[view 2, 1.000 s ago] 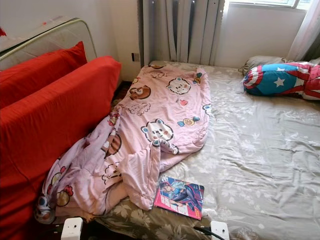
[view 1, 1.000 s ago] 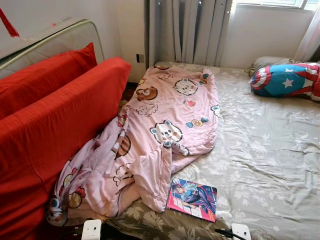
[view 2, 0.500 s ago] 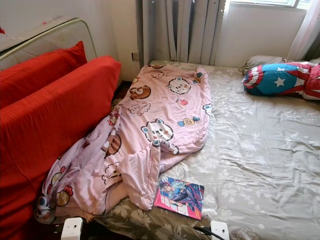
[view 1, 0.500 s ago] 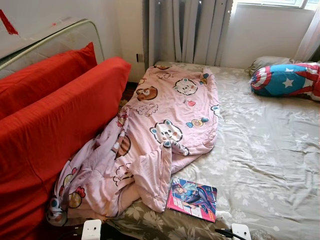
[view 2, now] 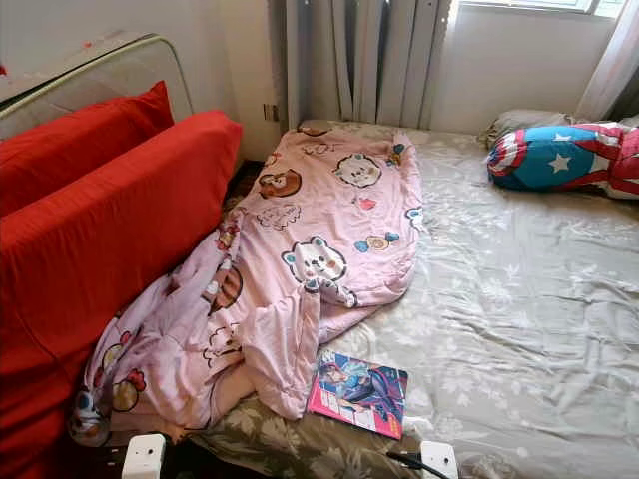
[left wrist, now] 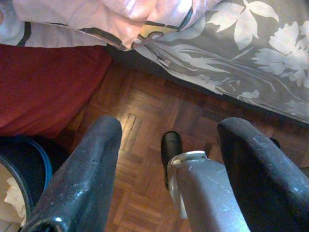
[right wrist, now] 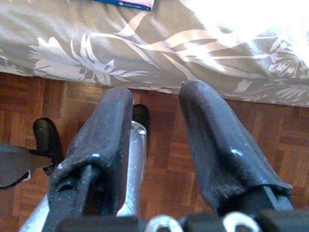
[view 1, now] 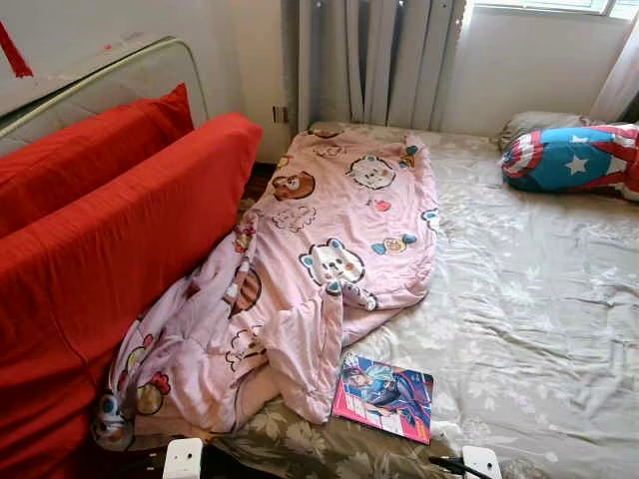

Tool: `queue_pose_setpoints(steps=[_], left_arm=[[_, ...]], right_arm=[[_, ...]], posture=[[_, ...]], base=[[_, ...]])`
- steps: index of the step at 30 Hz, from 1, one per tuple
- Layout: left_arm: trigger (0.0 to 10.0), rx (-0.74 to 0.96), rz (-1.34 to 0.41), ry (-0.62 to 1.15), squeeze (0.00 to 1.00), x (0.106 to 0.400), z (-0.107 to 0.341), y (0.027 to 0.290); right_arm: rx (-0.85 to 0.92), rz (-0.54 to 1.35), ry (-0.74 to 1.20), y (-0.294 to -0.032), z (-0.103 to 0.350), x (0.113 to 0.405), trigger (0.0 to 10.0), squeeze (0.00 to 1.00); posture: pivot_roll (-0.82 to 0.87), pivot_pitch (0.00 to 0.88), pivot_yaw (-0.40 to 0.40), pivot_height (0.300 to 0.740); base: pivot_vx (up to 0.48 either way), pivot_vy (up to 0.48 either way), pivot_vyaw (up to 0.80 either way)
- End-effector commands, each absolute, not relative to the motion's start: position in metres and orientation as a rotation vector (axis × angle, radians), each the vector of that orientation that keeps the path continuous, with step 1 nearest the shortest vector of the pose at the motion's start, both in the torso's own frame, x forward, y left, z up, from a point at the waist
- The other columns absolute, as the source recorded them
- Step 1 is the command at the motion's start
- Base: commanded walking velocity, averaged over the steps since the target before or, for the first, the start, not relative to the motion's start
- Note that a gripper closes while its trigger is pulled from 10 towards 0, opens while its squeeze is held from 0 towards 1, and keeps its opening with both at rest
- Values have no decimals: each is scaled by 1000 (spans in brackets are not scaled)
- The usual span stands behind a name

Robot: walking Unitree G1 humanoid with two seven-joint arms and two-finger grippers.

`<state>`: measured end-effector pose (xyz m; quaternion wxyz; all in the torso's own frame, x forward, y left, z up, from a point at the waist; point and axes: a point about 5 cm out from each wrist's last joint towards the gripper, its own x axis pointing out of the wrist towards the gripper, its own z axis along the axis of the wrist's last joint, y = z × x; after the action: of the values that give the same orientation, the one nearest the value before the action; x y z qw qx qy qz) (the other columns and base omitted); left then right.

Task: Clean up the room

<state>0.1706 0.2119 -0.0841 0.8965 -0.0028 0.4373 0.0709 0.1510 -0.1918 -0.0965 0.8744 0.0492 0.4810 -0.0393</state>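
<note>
Beside crumpled pink cartoon-print quilt (view 1: 310, 269), glossy comic book (view 1: 385, 394) on bed; pinch its edge. Both end effectors parted, empty.

A wide bed (view 1: 539, 299) takes up most of the room, spread with a grey-green sheet patterned with pale leaves. Along its left side leans a big red cushion (view 1: 110, 259), with another red cushion (view 1: 90, 150) behind it against a metal-framed headboard (view 1: 120, 75). Grey curtains (view 1: 379, 60) hang at the far wall, beside a white wall (view 1: 519, 65) under a bright window (view 1: 559, 6). Daylight falls across the sheet. The floor (left wrist: 140, 159) below the bed's edge is reddish-brown wood parquet.
</note>
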Motion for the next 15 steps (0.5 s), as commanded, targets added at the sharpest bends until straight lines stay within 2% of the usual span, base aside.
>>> queue_pose_setpoints(steps=[1,15], left_arm=[[10000,38,45,955,0,121,-101,203],[10000,44,39,942,0,127,-98,205]], right_arm=[[153,-20,914,-186,-87,171,10000,0],[158,-33,906,-186,-86,175,10000,0]], posture=[[68,0,-120,740],[71,0,-117,740]], base=[[0,0,0],[0,0,0]])
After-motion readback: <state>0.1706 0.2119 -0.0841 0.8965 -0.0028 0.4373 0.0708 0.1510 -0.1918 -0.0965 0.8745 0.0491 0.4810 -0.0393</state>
